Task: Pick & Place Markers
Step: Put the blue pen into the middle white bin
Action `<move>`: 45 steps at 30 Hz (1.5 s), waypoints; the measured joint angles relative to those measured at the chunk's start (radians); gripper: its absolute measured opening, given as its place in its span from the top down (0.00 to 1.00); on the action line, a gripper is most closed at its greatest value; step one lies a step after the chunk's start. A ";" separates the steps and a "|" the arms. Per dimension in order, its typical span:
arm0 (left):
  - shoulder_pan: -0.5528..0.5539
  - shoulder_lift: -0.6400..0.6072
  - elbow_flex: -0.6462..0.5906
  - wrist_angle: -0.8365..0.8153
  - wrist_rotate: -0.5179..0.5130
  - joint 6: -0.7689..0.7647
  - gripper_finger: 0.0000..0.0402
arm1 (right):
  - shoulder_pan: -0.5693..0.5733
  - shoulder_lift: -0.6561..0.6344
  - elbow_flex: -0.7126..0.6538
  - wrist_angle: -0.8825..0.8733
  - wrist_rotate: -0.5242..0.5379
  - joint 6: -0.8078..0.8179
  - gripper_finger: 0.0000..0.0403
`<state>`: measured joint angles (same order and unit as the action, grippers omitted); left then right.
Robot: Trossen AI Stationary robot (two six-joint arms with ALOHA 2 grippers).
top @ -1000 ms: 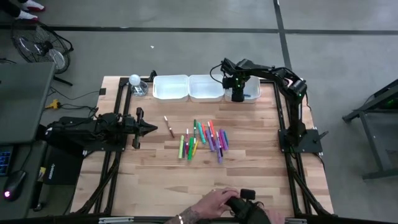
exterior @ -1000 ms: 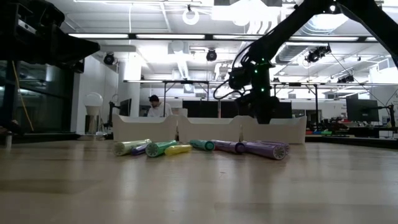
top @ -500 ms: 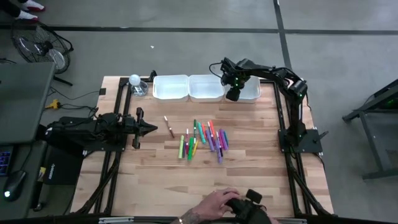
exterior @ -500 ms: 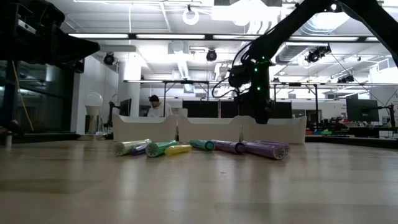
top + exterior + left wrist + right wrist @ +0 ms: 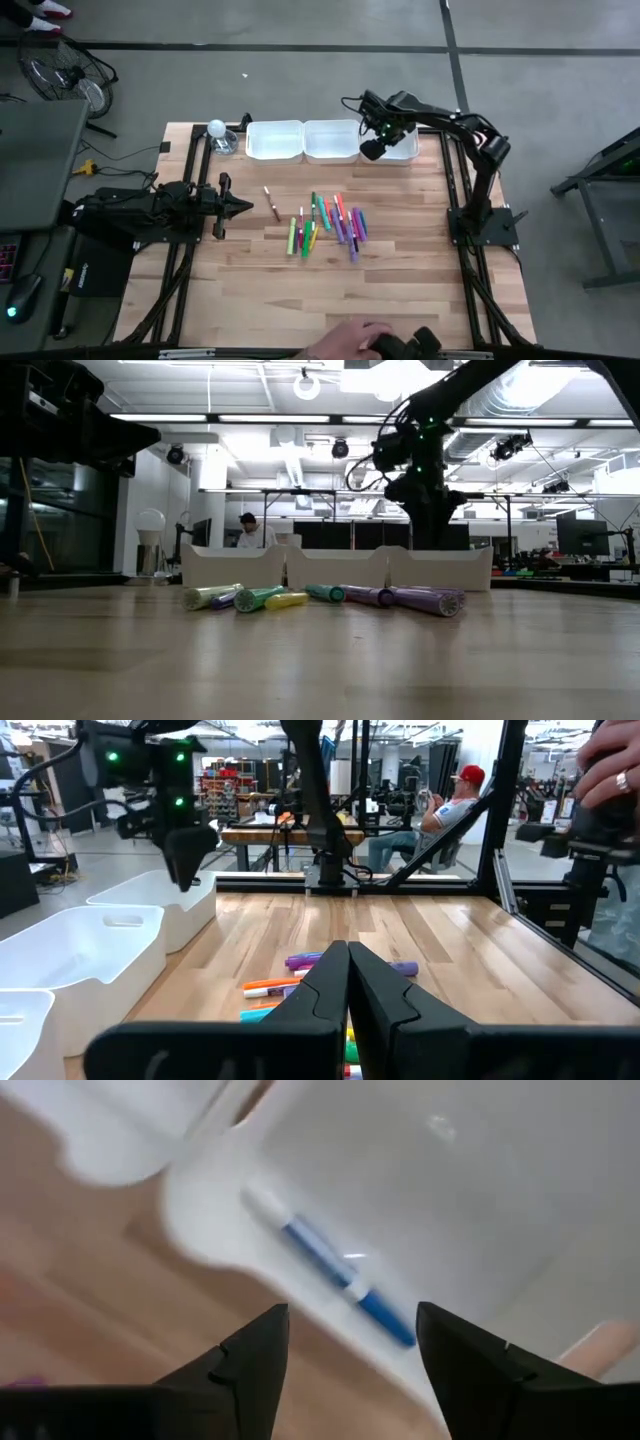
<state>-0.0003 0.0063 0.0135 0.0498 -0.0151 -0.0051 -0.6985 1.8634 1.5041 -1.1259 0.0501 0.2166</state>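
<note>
The markers (image 5: 328,224) are spread in a loose cluster near the middle of the counter (image 5: 250,290), in green, yellow, orange, red, pink and purple; one more marker (image 5: 272,203) lies apart to the left of the cluster. A blue marker (image 5: 345,1280) is seen lying inside the right-hand tray (image 5: 405,150), close to its wall. Three white trays are lined up along the far edge of the counter: the left tray (image 5: 274,140), the middle tray (image 5: 331,140) and the right-hand one.

The right end effector (image 5: 369,150) is held above the left edge of the right-hand tray, its fingers spread apart and nothing gripped between them. The left end effector (image 5: 240,206) is parked over the left side of the counter, pointing toward the cluster, with its fingers pressed together and nothing held.

A person's hand (image 5: 352,338) on a dark device is visible at the near edge. No legible writing or label is made out.
</note>
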 joint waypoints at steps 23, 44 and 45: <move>0.000 0.000 0.000 0.000 0.000 0.000 1.00 | 0.229 -0.059 -0.060 -0.069 -0.189 0.279 0.49; 0.000 0.000 0.000 0.000 0.000 0.000 1.00 | 0.491 -0.059 -0.383 0.249 -0.163 0.415 0.48; 0.000 0.000 0.000 0.000 0.000 0.000 1.00 | 0.498 -0.059 -0.388 0.258 -0.156 0.433 0.48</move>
<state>-0.0004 0.0066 0.0135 0.0497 -0.0148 -0.0054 -0.2005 1.8042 1.1158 -0.8683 -0.1062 0.6500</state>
